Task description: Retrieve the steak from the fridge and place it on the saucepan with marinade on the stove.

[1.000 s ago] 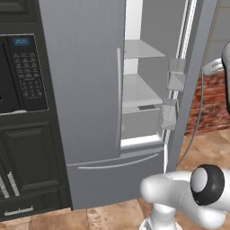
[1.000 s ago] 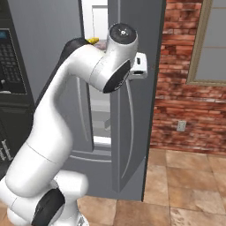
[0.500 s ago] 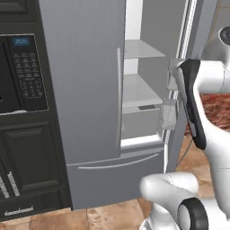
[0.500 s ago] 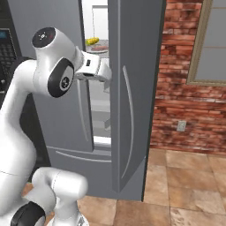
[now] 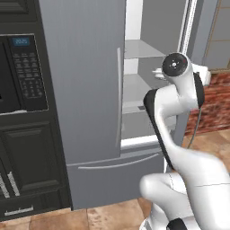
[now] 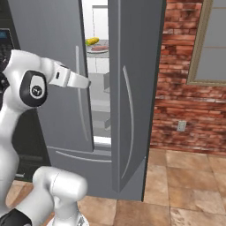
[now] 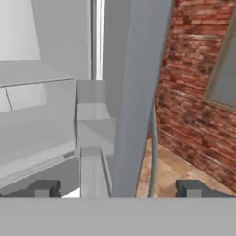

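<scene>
1. I had the fridge (image 6: 132, 101) standing with its right door swung open and the left door shut; the white interior and grey shelves showed through the gap.
2. From the right base view, the steak (image 6: 100, 47) lay on an upper shelf near that shelf's front edge, a pinkish slab just beside a small yellow item (image 6: 92, 41) to its left.
3. My gripper (image 7: 117, 188) had its jaws spread wide with nothing between them; the fingertips (image 7: 44, 188) framed the open door's edge and the door bins.
4. The hand sat at the mouth of the fridge, slightly above the level of the steak's shelf and apart from it.
5. A black wall oven (image 5: 22, 76) stood left of the fridge; a brick wall (image 6: 185, 88) right.
</scene>
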